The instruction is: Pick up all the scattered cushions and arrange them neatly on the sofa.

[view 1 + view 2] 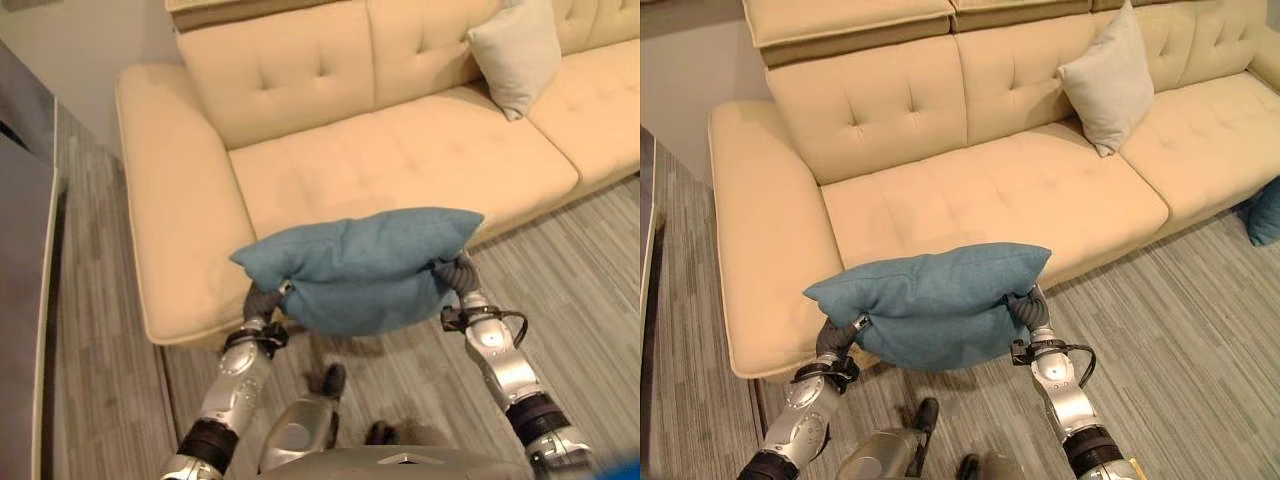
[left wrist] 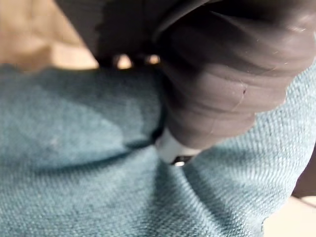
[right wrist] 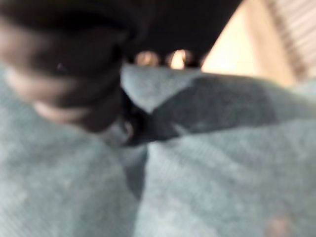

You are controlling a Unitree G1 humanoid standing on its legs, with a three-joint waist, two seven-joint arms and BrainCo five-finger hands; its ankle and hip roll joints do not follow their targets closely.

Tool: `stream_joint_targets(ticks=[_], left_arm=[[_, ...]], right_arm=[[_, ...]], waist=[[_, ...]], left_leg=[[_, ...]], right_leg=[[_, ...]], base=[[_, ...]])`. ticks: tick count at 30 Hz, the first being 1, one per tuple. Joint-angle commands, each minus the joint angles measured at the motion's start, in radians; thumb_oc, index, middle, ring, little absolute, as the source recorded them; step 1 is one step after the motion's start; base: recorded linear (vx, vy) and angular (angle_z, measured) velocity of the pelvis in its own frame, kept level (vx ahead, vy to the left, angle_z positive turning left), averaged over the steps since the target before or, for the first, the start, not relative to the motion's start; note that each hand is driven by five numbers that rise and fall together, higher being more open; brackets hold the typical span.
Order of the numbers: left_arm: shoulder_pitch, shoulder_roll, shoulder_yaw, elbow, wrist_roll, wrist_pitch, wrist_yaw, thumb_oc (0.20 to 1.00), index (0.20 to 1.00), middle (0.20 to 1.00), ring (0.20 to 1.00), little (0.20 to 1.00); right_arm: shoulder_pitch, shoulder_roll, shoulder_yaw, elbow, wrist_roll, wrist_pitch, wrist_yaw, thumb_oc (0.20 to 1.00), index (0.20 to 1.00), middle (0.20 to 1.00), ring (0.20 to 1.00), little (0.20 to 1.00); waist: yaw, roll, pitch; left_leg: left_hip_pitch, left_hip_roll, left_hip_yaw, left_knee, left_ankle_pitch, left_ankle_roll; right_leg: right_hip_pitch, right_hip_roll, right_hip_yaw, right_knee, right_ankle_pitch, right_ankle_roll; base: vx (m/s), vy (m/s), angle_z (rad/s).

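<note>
A teal cushion [image 1: 365, 265] hangs in the air between my two hands, just in front of the cream sofa's [image 1: 400, 150] front edge, at its left seat. My left hand [image 1: 262, 300] grips the cushion's left end and my right hand [image 1: 458, 272] its right end. Both ends crease inward around the hands. In the wrist views the teal cloth [image 2: 74, 173] [image 3: 222, 173] bunches around each thumb, and the fingers are sunk in the folds. A pale grey cushion [image 1: 1110, 85] leans upright against the sofa's backrest, further right.
Another teal cushion [image 1: 1265, 210] lies on the grey plank floor [image 1: 1180, 320] at the far right, by the sofa's front. The sofa's wide left armrest [image 1: 170, 200] is close to my left arm. A grey cabinet [image 1: 25, 300] stands at the far left.
</note>
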Motion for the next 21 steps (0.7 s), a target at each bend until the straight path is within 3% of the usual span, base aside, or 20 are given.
stream_joint_targets(ticks=[1,3,6,11,14,16,19,20,21], left_arm=[[0.004,-0.008,-0.012,-0.100,0.030,-0.067,-0.051,0.200,0.200,0.200,0.200,0.200],[-0.008,-0.023,-0.026,-0.091,0.027,-0.071,-0.057,0.200,0.200,0.200,0.200,0.200],[-0.019,-0.037,-0.031,-0.087,0.024,-0.084,-0.055,0.200,0.200,0.200,0.200,0.200],[-0.020,-0.055,-0.038,-0.070,0.014,-0.087,-0.060,0.200,0.200,0.200,0.200,0.200],[-0.044,-0.062,-0.049,-0.069,0.017,-0.089,-0.054,0.200,0.200,0.200,0.200,0.200],[-0.064,-0.070,-0.050,-0.063,0.010,-0.091,-0.055,0.200,0.200,0.200,0.200,0.200],[-0.082,-0.073,-0.059,-0.054,0.014,-0.090,-0.056,0.200,0.200,0.200,0.200,0.200],[-0.093,-0.074,-0.065,-0.049,0.029,-0.085,-0.054,0.200,0.200,0.200,0.200,0.200],[-0.093,-0.074,-0.065,-0.049,0.029,-0.085,-0.054,0.200,0.200,0.200,0.200,0.200]], right_arm=[[-0.065,0.013,0.005,-0.096,0.012,-0.088,0.022,0.200,0.200,0.200,0.200,0.200],[-0.065,0.006,0.011,-0.104,0.015,-0.090,0.020,0.200,0.200,0.200,0.200,0.200],[-0.066,-0.006,0.010,-0.110,0.004,-0.087,0.010,0.200,0.200,0.200,0.200,0.200],[-0.057,-0.008,0.004,-0.108,0.011,-0.090,0.009,0.200,0.200,0.200,0.200,0.200],[-0.056,-0.024,-0.009,-0.110,0.029,-0.098,-0.009,0.200,0.200,0.200,0.200,0.200],[-0.066,-0.031,-0.012,-0.101,0.040,-0.100,-0.024,0.200,0.200,0.200,0.200,0.200],[-0.070,-0.032,-0.019,-0.085,0.049,-0.099,-0.030,0.200,0.200,0.200,0.200,0.200],[-0.064,-0.032,-0.030,-0.082,0.055,-0.099,-0.033,0.200,0.200,0.200,0.200,0.200],[-0.063,-0.032,-0.030,-0.082,0.055,-0.099,-0.033,0.200,0.200,0.200,0.200,0.200]], waist=[[0.008,0.019,-0.059],[-0.019,0.022,-0.053],[-0.049,0.027,-0.044],[-0.057,0.008,-0.072],[-0.068,0.001,-0.052],[-0.070,0.000,-0.039],[-0.065,-0.009,-0.042],[-0.066,-0.016,-0.050],[-0.066,-0.016,-0.050]], left_leg=[[0.000,0.003,-0.033,0.057,-0.129,-0.019],[0.029,-0.006,-0.075,0.042,-0.135,-0.032],[0.077,-0.006,-0.142,0.022,-0.153,-0.049],[0.108,0.018,-0.189,0.043,-0.187,-0.096],[0.003,0.040,-0.134,0.239,-0.157,-0.143],[-0.067,0.071,-0.063,0.355,-0.155,-0.151],[-0.101,0.076,0.001,0.325,-0.185,-0.132],[-0.134,0.068,0.056,0.264,-0.182,-0.121],[-0.134,0.067,0.055,0.262,-0.181,-0.120]], right_leg=[[0.013,0.061,0.047,-0.208,0.225,-0.005],[-0.029,0.060,0.113,-0.369,0.215,-0.029],[-0.084,0.064,0.190,-0.468,0.266,-0.019],[-0.011,0.057,0.143,-0.543,0.285,-0.037],[0.044,0.053,0.109,-0.571,0.274,-0.059],[0.080,0.056,0.078,-0.592,0.260,-0.079],[0.129,0.057,0.049,-0.625,0.243,-0.084],[0.150,0.054,0.025,-0.641,0.233,-0.081],[0.150,0.053,0.024,-0.641,0.233,-0.080]], base=[[0.15,0.017,0.23],[0.25,-0.064,0.35],[0.25,-0.107,0.60],[0.27,-0.208,0.91],[0.11,-0.192,0.60],[0.07,-0.136,0.60],[0.15,-0.087,0.13],[0.16,-0.029,0.20],[0.13,-0.008,0.32]])
